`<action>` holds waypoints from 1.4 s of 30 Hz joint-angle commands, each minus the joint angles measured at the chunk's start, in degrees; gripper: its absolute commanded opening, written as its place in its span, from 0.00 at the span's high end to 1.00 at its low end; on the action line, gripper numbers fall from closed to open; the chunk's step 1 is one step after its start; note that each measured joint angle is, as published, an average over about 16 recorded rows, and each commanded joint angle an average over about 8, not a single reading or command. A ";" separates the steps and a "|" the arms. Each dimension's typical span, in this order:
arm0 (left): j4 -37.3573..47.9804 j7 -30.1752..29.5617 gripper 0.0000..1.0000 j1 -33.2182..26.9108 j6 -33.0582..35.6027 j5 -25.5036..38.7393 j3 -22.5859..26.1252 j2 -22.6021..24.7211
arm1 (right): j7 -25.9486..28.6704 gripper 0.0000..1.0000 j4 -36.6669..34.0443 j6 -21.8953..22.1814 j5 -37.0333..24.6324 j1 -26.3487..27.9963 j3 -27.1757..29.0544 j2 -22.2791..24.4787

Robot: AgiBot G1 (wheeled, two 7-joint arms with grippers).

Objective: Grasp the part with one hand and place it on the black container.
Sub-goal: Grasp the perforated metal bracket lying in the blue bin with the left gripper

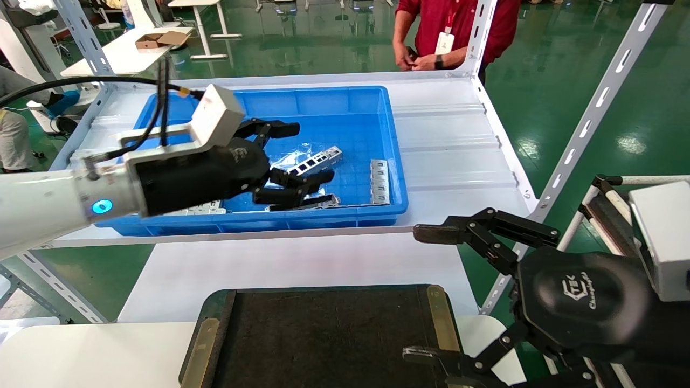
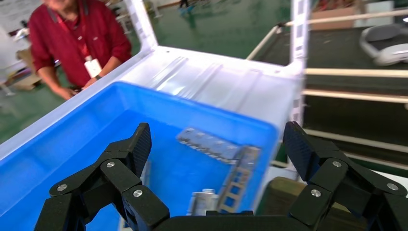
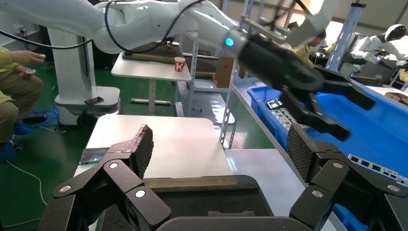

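My left gripper [image 1: 302,153] is open and empty above the blue bin [image 1: 350,102], its fingers still well above a silvery part [image 1: 318,160] with rectangular cut-outs that lies on the bin floor. In the left wrist view the gripper [image 2: 216,144] hangs above several such parts [image 2: 211,144] near the bin's wall. The black container [image 1: 323,334], a flat tray with brass strips, lies on the near table; it also shows in the right wrist view [image 3: 202,197]. My right gripper [image 1: 426,293] is open and empty by the tray's right edge.
More metal parts lie in the bin: a stack by its right wall [image 1: 379,180] and some at the near left [image 1: 205,207]. A person in red [image 1: 447,32] stands behind the shelf. Shelf posts [image 1: 587,118] rise on the right.
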 commanded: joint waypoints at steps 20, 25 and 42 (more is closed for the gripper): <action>34.31 12.11 0.00 -11.47 -21.18 7.53 1.94 19.58 | -0.02 0.00 0.00 0.01 0.02 0.01 -0.03 0.01; 38.30 13.92 0.00 -12.03 -24.75 6.95 2.42 21.50 | -0.02 0.00 0.00 0.02 0.03 0.01 -0.04 0.02; 37.99 8.08 1.00 -10.68 -28.52 4.34 10.15 22.00 | -0.03 1.00 0.00 0.03 0.04 0.02 -0.06 0.02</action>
